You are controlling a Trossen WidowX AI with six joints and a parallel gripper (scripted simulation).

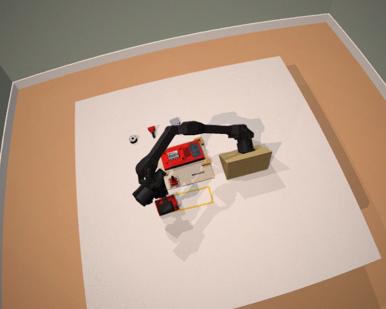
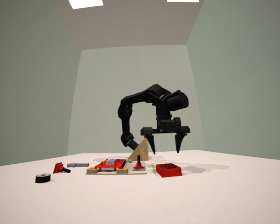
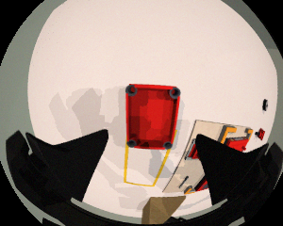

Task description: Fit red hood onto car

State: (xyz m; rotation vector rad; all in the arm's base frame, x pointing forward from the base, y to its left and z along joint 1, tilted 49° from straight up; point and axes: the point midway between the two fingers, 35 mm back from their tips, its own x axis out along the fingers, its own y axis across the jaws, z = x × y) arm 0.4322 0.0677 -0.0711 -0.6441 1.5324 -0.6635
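Observation:
The red hood (image 1: 176,203) (image 2: 169,171) (image 3: 152,113) lies on the table with its open side up, roof down, and a dark ringed boss in each corner. My gripper (image 2: 166,153) (image 3: 153,137) is open and empty, pointing down, a little above the hood with a gap between. In the top view the gripper's body covers much of the hood. The red chassis (image 1: 186,161) (image 2: 121,164) sits in the jig (image 1: 203,179) (image 2: 135,172), its grey engine block (image 1: 173,154) (image 2: 110,162) on the deck. The pegs around it are small and partly hidden.
A red piece with a black post (image 1: 174,181) (image 2: 138,166) stands on the jig board, between chassis and hood. A black wheel (image 1: 133,138) (image 2: 43,178), a red stemmed piece (image 1: 151,130) (image 2: 59,168) and a grey block (image 1: 175,120) (image 2: 78,164) lie beyond the chassis.

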